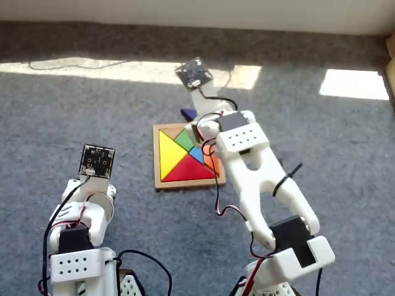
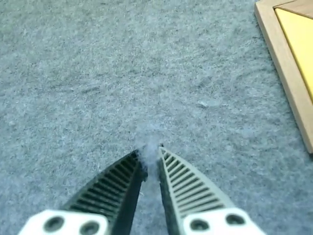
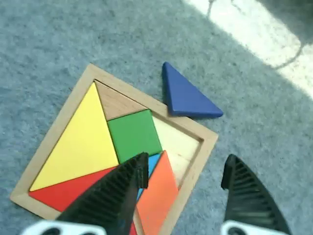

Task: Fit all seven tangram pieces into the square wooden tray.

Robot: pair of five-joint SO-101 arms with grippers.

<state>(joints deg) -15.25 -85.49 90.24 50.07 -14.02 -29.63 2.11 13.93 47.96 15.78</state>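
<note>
Square wooden tray [image 3: 56,129] lies on grey carpet [image 2: 98,73], in front of right arm.
- Inside tray: big yellow triangle [image 3: 80,139], red triangle [image 3: 73,188], green square [image 3: 133,134], light blue piece [image 3: 152,164], orange piece [image 3: 159,191], brown wood triangle. One bare wood gap beside green square.
- Dark blue triangle [image 3: 186,95] outside, on carpet just beside tray rim.
- Right gripper [image 3: 186,159] above tray corner, fingers spread wide, holding nothing.
- Left gripper [image 2: 151,152] low over carpet, tips together, empty.
- Light blue piece and red triangle partly hidden by right gripper finger.
- In high view, arm covers tray's one side.

Bright sunlight patches [image 1: 352,83] on shaded grey carpet [image 1: 308,135]
</note>
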